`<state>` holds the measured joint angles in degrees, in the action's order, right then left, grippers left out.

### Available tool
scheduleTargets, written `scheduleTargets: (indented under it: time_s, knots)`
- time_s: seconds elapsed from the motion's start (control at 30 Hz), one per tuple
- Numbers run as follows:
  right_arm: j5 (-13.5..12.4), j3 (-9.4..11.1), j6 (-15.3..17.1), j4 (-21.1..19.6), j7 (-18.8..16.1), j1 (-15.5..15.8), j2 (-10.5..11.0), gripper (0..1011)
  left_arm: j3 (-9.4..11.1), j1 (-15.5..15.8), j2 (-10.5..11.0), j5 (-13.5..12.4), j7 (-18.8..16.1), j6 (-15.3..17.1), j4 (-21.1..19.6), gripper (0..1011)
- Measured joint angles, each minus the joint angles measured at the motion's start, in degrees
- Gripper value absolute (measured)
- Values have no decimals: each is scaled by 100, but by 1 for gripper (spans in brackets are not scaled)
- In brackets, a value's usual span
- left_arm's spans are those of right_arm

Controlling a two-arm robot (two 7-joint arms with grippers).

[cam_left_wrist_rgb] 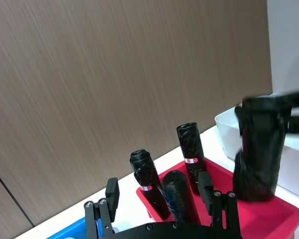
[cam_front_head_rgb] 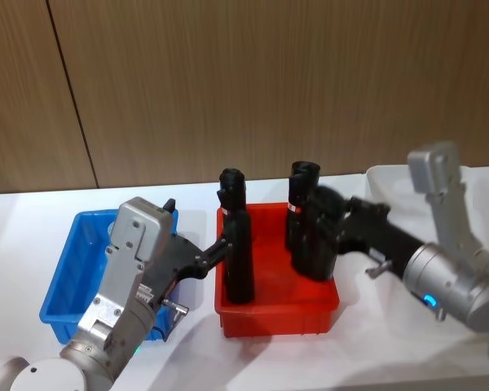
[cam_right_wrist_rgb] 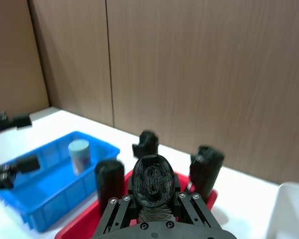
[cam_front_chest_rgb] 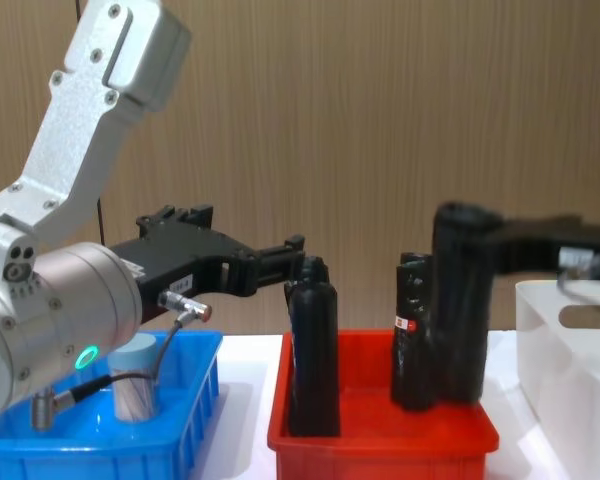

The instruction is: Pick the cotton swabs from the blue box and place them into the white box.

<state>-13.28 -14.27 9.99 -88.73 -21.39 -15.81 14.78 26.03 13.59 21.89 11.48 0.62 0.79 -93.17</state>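
Head view: left claw [cam_front_head_rgb: 222, 246] spread open short of a black roll [cam_front_head_rgb: 238, 269] at the red bin's [cam_front_head_rgb: 277, 314] left side, right claw [cam_front_head_rgb: 322, 224] clamped on another black roll [cam_front_head_rgb: 314, 244]; right wrist view: cotton swab jar [cam_right_wrist_rgb: 79, 156] upright in blue box [cam_right_wrist_rgb: 50, 191]; chest view: white box [cam_front_chest_rgb: 570, 370] at right.

Backdrop is wood-grain panelling [cam_front_head_rgb: 269, 81], matt, fine vertical grain. Table [cam_front_head_rgb: 33, 212] smooth white, slight sheen. The blue box [cam_front_head_rgb: 69, 273], red bin [cam_front_head_rgb: 277, 314] and the white box [cam_front_chest_rgb: 570, 370] all look like moulded plastic, semi-gloss. Black rolls [cam_front_chest_rgb: 313, 355] look like crinkly plastic film, dull shine. Arm housings [cam_front_chest_rgb: 90, 110] brushed silver metal; gripper parts matt black. Swab jar lid [cam_right_wrist_rgb: 78, 147] matt pale plastic.
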Motion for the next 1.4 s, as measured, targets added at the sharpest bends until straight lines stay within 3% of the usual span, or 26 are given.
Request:
scheduleTargets:
  time_s: [0.4, 0.73, 1.03, 1.4]
  knots:
    - [-39, 320, 60, -620, 305, -78, 313, 344, 0, 0, 0, 0, 0, 0, 0, 1004]
    - [88, 536, 66, -718, 546, -143, 540, 344, 0, 0, 0, 0, 0, 0, 0, 1004]
    - [200, 615, 57, -418, 642, -212, 618, 343, 0, 0, 0, 0, 0, 0, 0, 1004]
    - [232, 626, -179, 433, 795, -412, 554, 343, 0, 0, 0, 0, 0, 0, 0, 1004]
